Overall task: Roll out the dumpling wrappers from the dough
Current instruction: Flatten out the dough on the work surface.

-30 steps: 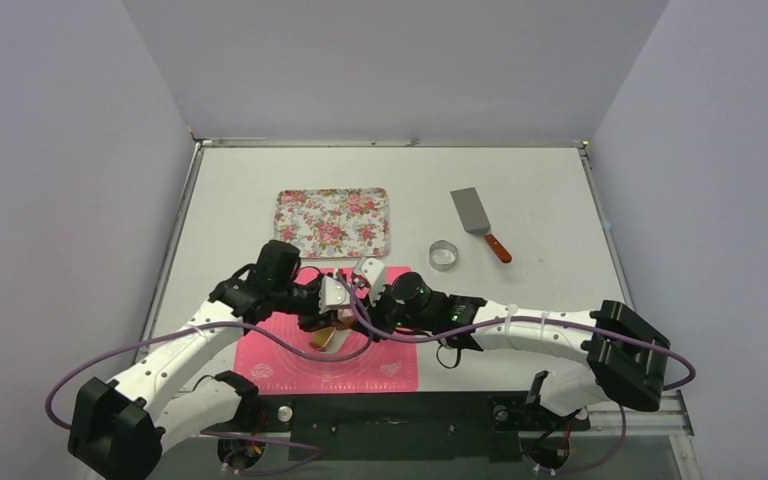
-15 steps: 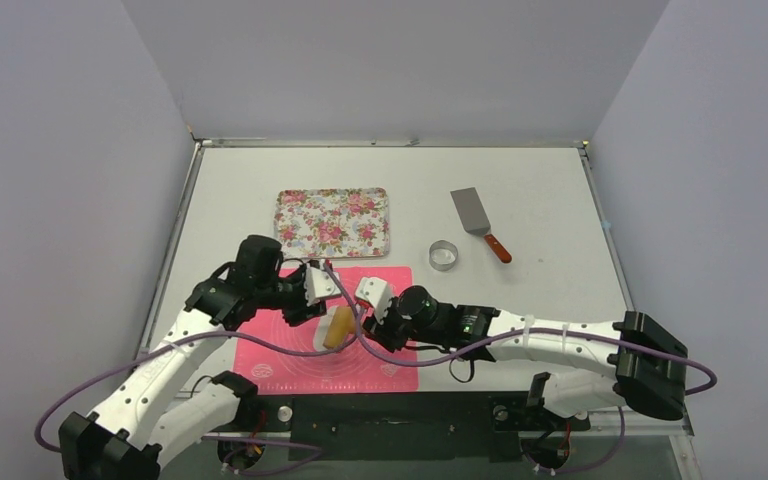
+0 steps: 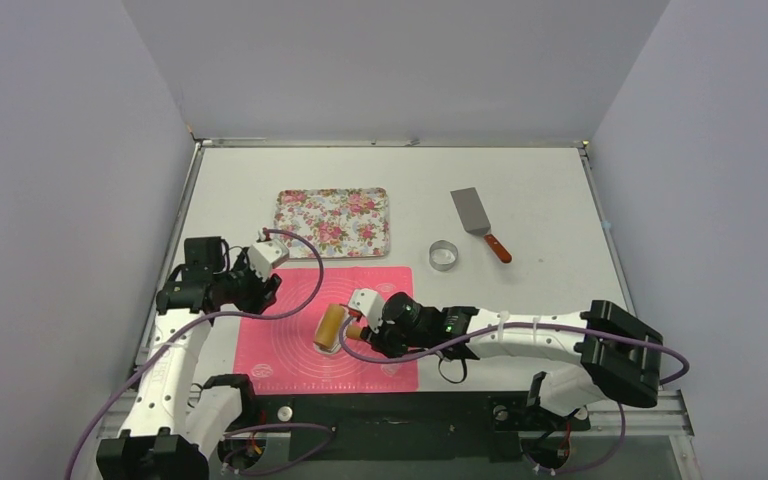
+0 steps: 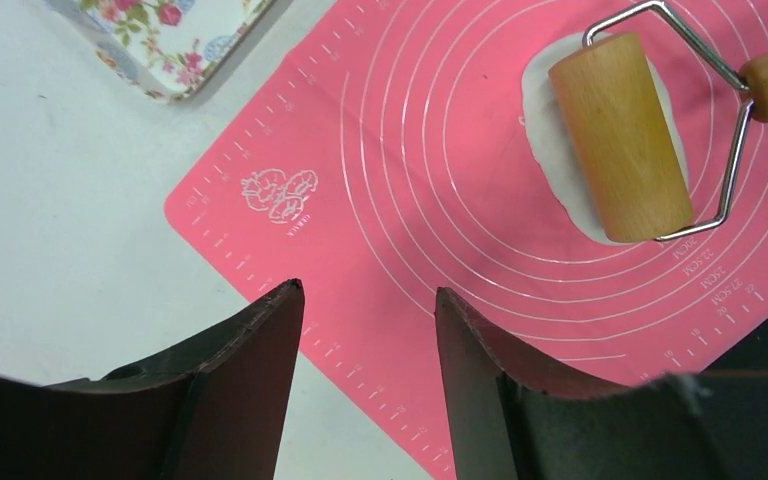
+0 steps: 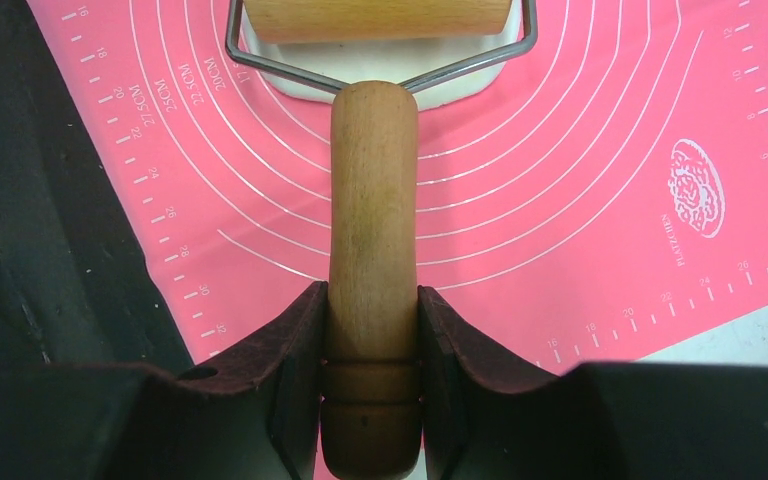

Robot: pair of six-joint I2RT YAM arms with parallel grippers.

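Left gripper (image 4: 365, 295) now back at mat (image 4: 390, 200) left edge, apart from roller (image 4: 620, 135).

Illumination is even, diffuse and bright on the white table (image 3: 540, 190); shadows are faint. Wrist views are sharp on the pink silicone mat (image 4: 410, 200) ahead of the left gripper (image 4: 368, 290); its dark fingers (image 4: 250, 380) are underexposed.

Flat, white, oval dumpling wrapper (image 4: 545, 130) on the pink mat (image 4: 410, 200), partly under the wooden roller (image 4: 620, 140).
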